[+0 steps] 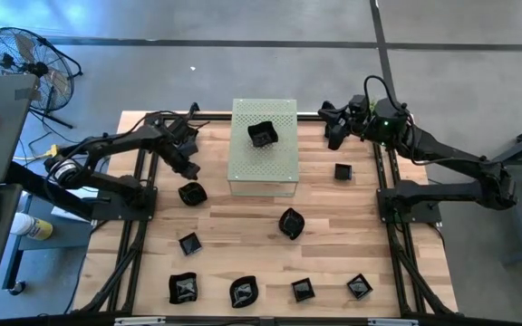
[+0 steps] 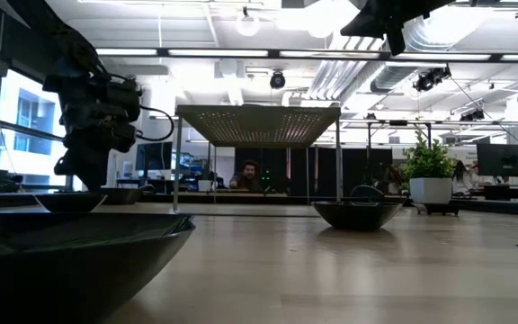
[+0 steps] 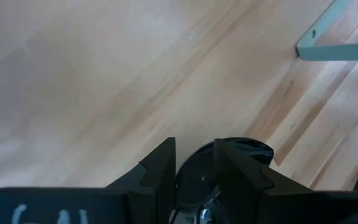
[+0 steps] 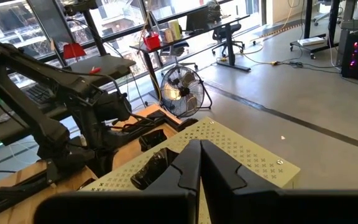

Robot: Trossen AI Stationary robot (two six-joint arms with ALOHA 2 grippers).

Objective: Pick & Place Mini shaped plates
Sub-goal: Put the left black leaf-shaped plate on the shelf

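My left gripper (image 1: pixel 189 172) (image 3: pixel 194 142) is down at a round black mini plate (image 1: pixel 191 193) (image 3: pixel 253 152) lying on the wooden table just left of the pale green box (image 1: pixel 263 161). The gripper is part open over the plate's rim. Another mini plate (image 1: pixel 262 134) (image 4: pixel 151 168) lies on the box's perforated top. Several more plates are scattered across the table, among them ones at mid-table (image 1: pixel 290 222) and right of the box (image 1: pixel 343 171). My right gripper (image 1: pixel 332 127) (image 4: pixel 199 152) hangs shut and empty, high at the box's far right corner. My left gripper does not yet have the round plate's rim (image 3: pixel 194 163) between its two fingers. The fingers slant down from above and from the table's far-left side. The plate rests flat on the table.
A row of plates lies along the near edge (image 1: pixel 183 288) (image 1: pixel 243 291) (image 1: pixel 303 290) (image 1: pixel 359 287), and one more (image 1: pixel 188 243) lies left of centre. Black frame rails (image 1: pixel 383 181) run along both table sides. A potted plant (image 2: pixel 430 175) stands far right. A person (image 2: pixel 250 175) sits beyond the table.
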